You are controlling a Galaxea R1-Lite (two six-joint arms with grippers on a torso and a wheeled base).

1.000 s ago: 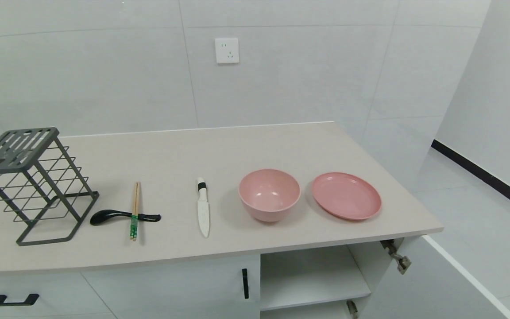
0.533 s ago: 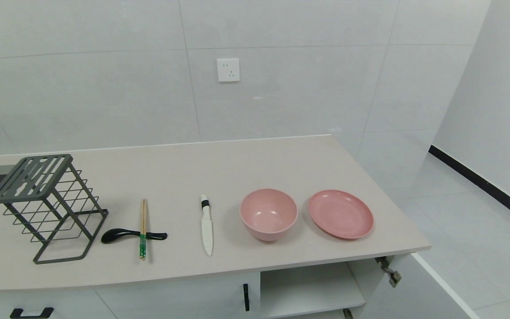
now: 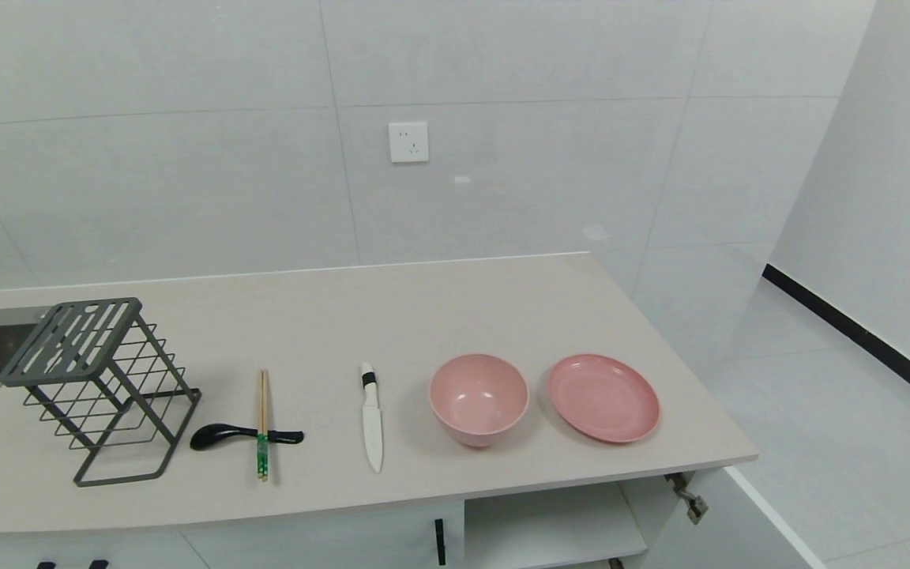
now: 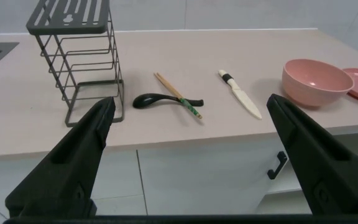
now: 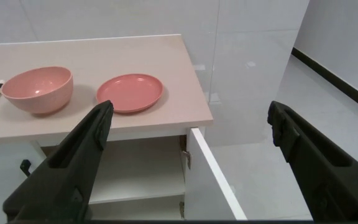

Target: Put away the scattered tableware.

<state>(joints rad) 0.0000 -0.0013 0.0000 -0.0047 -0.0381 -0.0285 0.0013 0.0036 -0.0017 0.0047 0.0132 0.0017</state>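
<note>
1. The left gripper has its two dark fingers spread wide and holds nothing. It hangs in front of the counter, touching none of the tableware.
2. The right gripper is also wide open and empty. It faces the open cabinet under the counter's right end, whose door is swung out.
3. Over the last second the whole head view has slid. The wall socket and the counter's back edge now sit lower in the frame, and everything looks slightly smaller. That is the camera moving, not the things. Whether it drew back or merely tilted up is hard to tell.
4. The row on the counter keeps its order and spacing.
   - The grey wire rack stands at lower left.
   - Just beside it lies the black spoon, with the chopsticks laid across its handle.
   - The white knife lies apart near lower centre.
   - The pink bowl and the pink plate sit close together to the right of centre.
5. For the task, nothing has been grasped or stored yet, so all the putting away remains. The shift most likely only sets up a fuller view of the counter before a first pick.
</note>
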